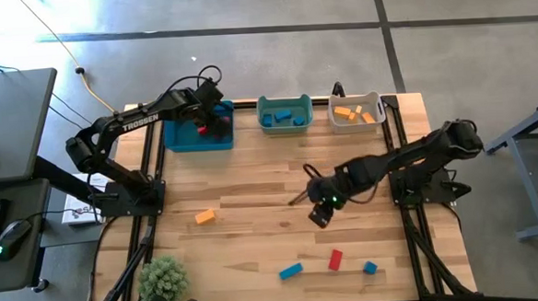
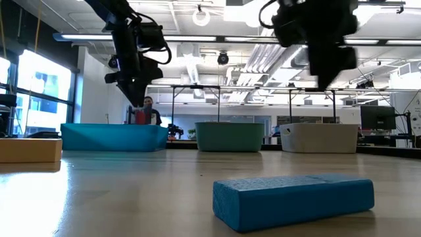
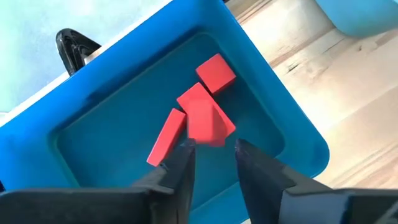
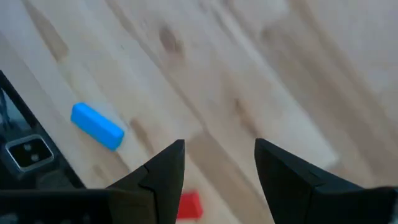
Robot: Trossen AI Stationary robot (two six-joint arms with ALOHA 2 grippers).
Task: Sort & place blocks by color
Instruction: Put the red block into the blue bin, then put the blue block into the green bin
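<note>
Left hand (image 3: 212, 155): over blue bin (image 3: 292, 134), fingers apart, red block (image 3: 202, 118) just beyond the tips
Right hand (image 4: 219, 165): above worktop (image 1: 255, 234), fingers apart, empty

1. Left arm (image 1: 129, 125): reaches from its base at the table's left edge toward the far left corner, elbow bent, forearm angled up and across.
2. Left gripper (image 3: 211, 155): points down, fingers (image 3: 177, 171) parted with a narrow gap, nothing between them.
3. Right arm (image 1: 408, 157): stretches from its base at the right edge toward the table's middle.
4. Right gripper (image 4: 217, 165): hangs above the table, jaws apart, empty.
</note>
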